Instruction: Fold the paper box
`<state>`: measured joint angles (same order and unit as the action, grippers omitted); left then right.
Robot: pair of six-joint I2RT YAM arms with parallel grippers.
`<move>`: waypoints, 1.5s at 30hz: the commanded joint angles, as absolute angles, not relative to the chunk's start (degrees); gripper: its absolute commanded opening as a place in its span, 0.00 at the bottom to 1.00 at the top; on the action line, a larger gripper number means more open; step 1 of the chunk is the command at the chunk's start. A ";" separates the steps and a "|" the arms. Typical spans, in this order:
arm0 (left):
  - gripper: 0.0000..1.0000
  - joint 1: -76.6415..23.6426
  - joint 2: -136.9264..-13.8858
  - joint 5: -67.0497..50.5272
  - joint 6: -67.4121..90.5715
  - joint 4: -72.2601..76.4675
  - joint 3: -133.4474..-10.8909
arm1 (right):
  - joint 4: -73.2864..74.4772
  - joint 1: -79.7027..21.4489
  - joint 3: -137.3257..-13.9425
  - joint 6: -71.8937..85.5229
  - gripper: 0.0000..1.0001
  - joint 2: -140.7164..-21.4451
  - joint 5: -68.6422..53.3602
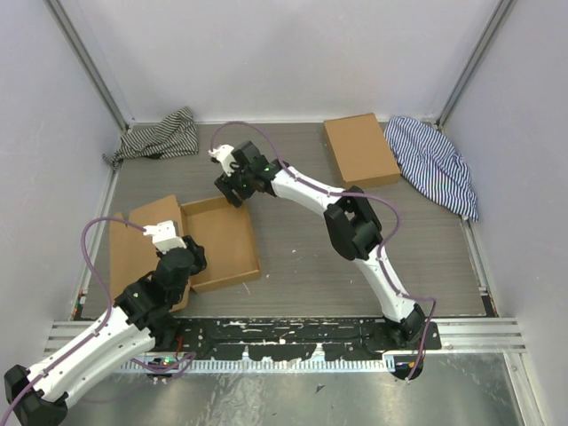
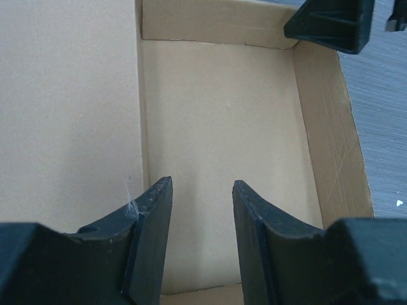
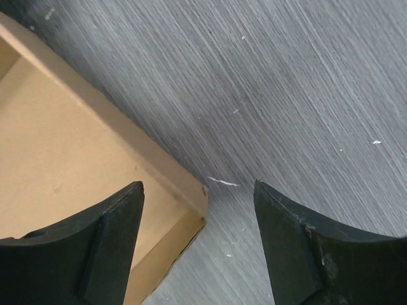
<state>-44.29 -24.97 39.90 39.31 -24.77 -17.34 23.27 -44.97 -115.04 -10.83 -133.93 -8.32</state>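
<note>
The paper box (image 1: 222,241) lies open at the left of the table, a shallow tray with raised walls and its lid flap (image 1: 131,253) flat to the left. My left gripper (image 1: 189,257) is open and empty at the tray's near left part. In the left wrist view its fingers (image 2: 202,190) hover apart over the tray floor (image 2: 219,121), beside the lid hinge. My right gripper (image 1: 233,191) is open at the tray's far corner. In the right wrist view (image 3: 198,190) its fingers straddle that corner of the box (image 3: 63,159) without holding it.
A smaller, squarer brown box (image 1: 359,148) lies at the back right. A striped cloth (image 1: 160,138) is at the back left and another (image 1: 437,164) at the back right. Walls close in the table on three sides. The right gripper's finger (image 2: 331,22) shows in the left wrist view.
</note>
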 commanded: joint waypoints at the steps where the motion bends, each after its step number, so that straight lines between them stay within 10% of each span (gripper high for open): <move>1: 0.50 -44.45 -24.95 40.56 39.90 -23.99 -16.77 | 19.99 -44.52 -119.46 -11.52 0.74 -134.50 -10.17; 5: 0.50 -44.47 -24.98 40.63 39.90 -23.99 -16.78 | 20.40 -44.46 -116.60 -10.61 0.65 -133.65 -10.16; 10: 0.50 -44.39 -24.96 40.61 39.99 -24.01 -16.79 | 21.26 -42.45 -109.52 -4.97 0.27 -130.15 -11.00; 19: 0.50 -44.40 -25.15 40.69 39.99 -24.06 -16.85 | 21.60 -40.38 -84.88 1.73 0.19 -112.08 -2.87; 25: 0.50 -44.44 -25.13 40.95 40.17 -24.08 -16.83 | 30.55 -40.50 -73.25 20.87 0.22 -100.53 8.20; 31: 0.50 -44.47 -25.16 40.95 40.23 -24.17 -16.87 | 29.05 -48.02 -63.74 25.99 0.64 -89.85 6.83; 45: 0.50 -44.42 -25.08 41.01 40.43 -24.36 -16.87 | 25.24 -50.71 -82.09 -2.98 0.62 -101.53 14.14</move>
<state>-44.31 -25.23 39.94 39.72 -24.77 -17.34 28.08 -50.61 -77.14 6.09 -97.19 14.15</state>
